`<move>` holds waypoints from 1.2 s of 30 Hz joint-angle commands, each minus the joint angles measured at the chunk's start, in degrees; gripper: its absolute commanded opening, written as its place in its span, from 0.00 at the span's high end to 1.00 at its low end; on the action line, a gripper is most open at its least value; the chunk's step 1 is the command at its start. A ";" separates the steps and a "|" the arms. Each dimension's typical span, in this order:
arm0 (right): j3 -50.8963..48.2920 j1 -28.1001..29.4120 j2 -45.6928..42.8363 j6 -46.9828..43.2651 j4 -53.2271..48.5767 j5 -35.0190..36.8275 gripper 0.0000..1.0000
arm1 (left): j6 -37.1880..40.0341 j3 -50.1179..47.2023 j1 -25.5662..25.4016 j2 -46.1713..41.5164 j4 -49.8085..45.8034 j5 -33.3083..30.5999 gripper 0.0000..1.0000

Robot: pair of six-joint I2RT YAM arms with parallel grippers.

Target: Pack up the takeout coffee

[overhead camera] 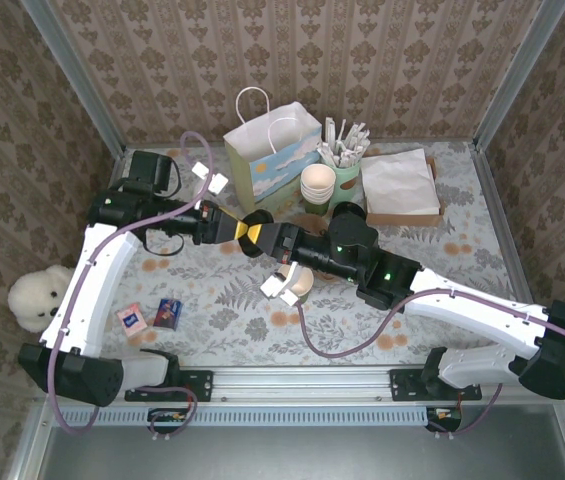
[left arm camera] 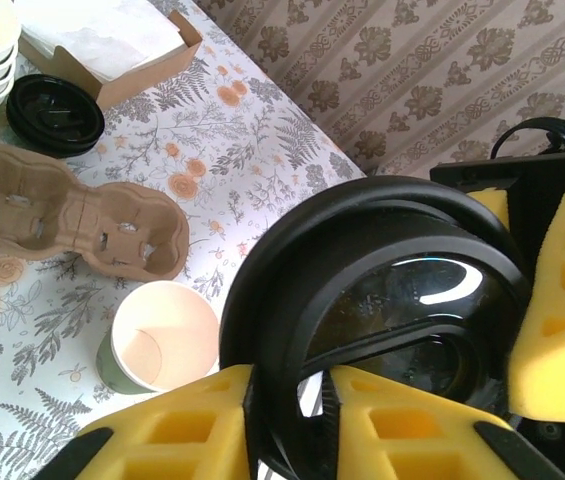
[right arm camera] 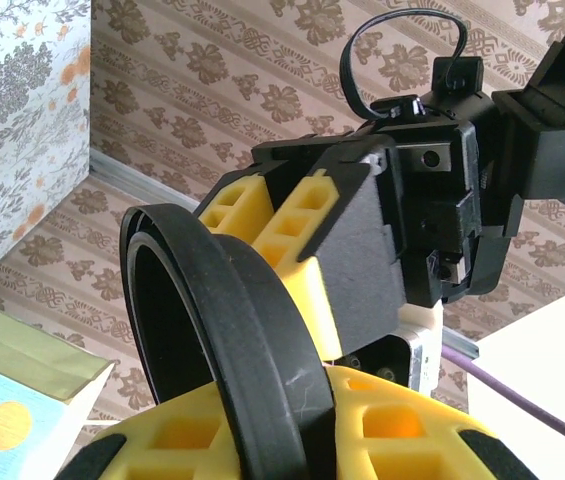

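A black cup lid (overhead camera: 255,229) hangs on edge above the middle of the table. My left gripper (overhead camera: 245,229) is shut on its left rim and my right gripper (overhead camera: 265,236) on its right rim. The left wrist view has the lid (left arm camera: 382,300) pinched at its lower rim by the left gripper (left arm camera: 292,400). Below it an open cream paper cup (left arm camera: 162,335) stands beside the brown pulp carrier tray (left arm camera: 72,220). In the right wrist view the lid's rim (right arm camera: 232,340) sits in the right gripper (right arm camera: 292,420). The cup (overhead camera: 302,284) is partly hidden under the right arm.
A green and light-blue paper bag (overhead camera: 267,150) stands open at the back. Right of it are stacked cups (overhead camera: 318,185), a green cup of sticks (overhead camera: 345,160), spare black lids (left arm camera: 57,112) and a napkin box (overhead camera: 400,185). Two sachets (overhead camera: 152,315) and a plush toy (overhead camera: 37,297) lie left.
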 commanded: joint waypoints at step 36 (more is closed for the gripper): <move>3.64 -3.10 -4.89 129.07 -25.81 30.39 0.00 | -15.53 -5.78 -2.97 -2.23 8.43 -35.64 1.00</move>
